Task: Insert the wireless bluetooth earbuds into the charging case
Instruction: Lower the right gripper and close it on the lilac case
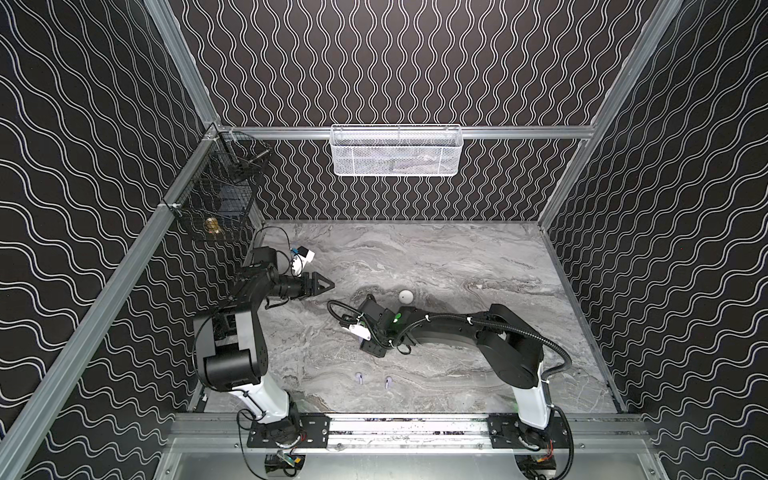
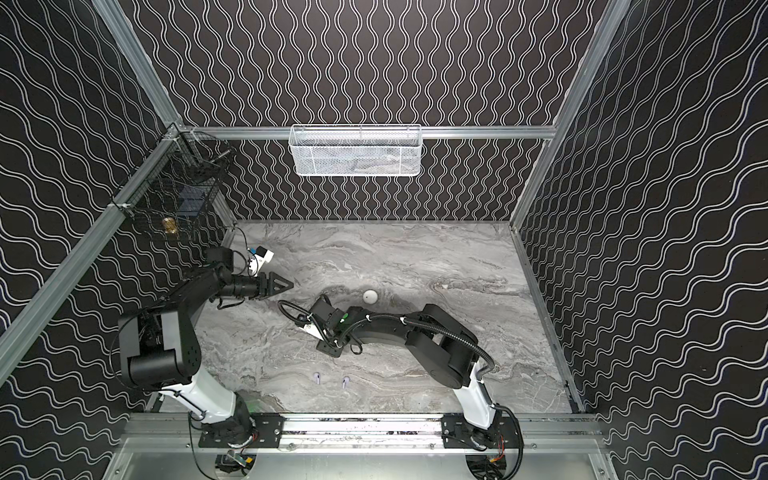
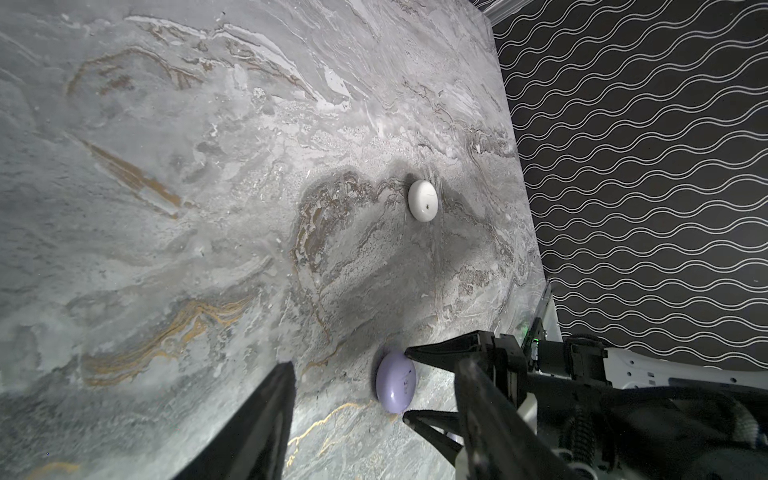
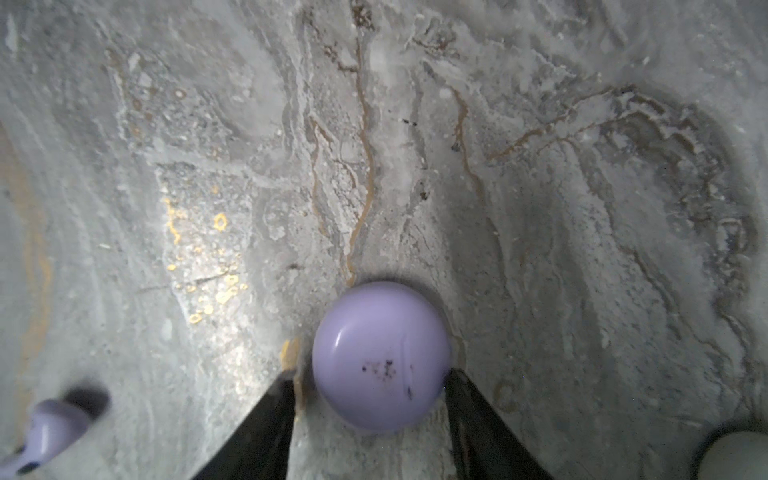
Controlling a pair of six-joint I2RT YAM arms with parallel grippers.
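Note:
A round lavender charging case (image 4: 380, 357) lies shut on the marble table, also visible in the left wrist view (image 3: 395, 382). My right gripper (image 4: 369, 376) is open and straddles the case: one finger (image 4: 457, 395) touches its edge, and a thin gap shows at the other finger. In both top views the right arm's wrist (image 1: 376, 324) hides this case and the fingers. Two lavender earbuds (image 1: 359, 377) (image 1: 388, 381) lie near the front. A white case (image 1: 406, 296) sits shut behind the right wrist. My left gripper (image 1: 330, 284) hovers open and empty at the left.
A white mesh basket (image 1: 395, 151) hangs on the back wall. A black wire basket (image 1: 216, 195) hangs at the left wall. Patterned walls enclose the marble table (image 1: 478, 374) on three sides. One lavender earbud (image 4: 45, 432) lies off to the side of the right gripper.

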